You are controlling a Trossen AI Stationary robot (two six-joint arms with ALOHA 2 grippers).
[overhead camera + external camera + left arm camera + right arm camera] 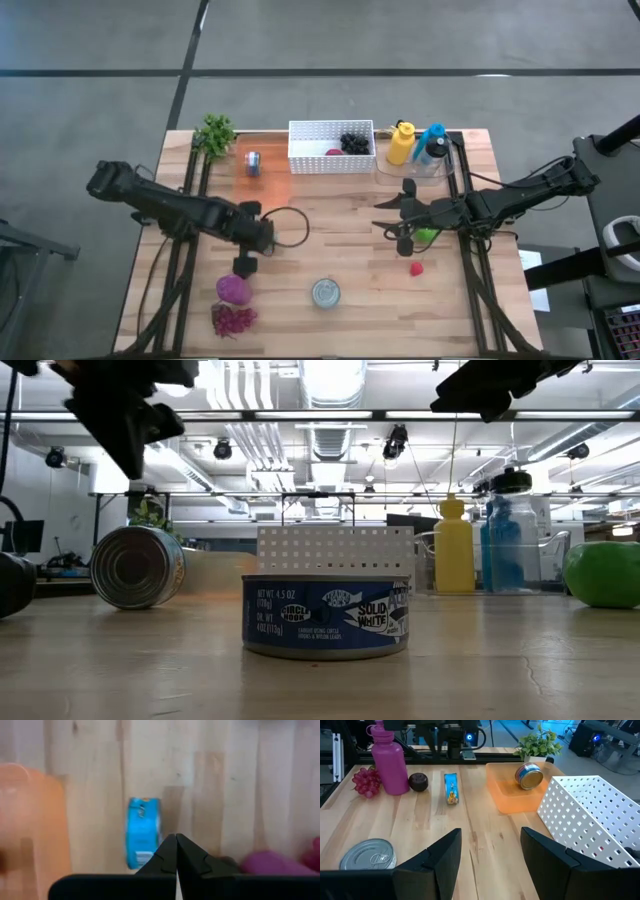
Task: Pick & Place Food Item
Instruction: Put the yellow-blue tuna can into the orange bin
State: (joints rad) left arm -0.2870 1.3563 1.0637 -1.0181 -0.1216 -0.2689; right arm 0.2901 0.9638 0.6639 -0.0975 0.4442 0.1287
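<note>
Green apple (428, 237), judged the likely food item, lies on the wooden table (340, 250) just beside the right gripper (398, 218).

1. High view: nothing is held, so pick and place both remain. The white perforated basket (331, 147) already contains dark grapes (353, 142). A small red fruit (416, 268) sits near the apple. The left gripper (262, 235) hangs over the table's left half.
2. Low view: the apple is smooth, round and glossy. A flat cylindrical tin (327, 617) with a printed paper label stands at centre.
3. Left wrist view: the left gripper's fingers are clenched together, empty, above a blue tin standing on its edge.
4. Right wrist view: the right gripper's jaws are parted, grasping nothing. The translucent orange tray (512, 800) carries 1 ribbed metal can (529, 775).
</note>
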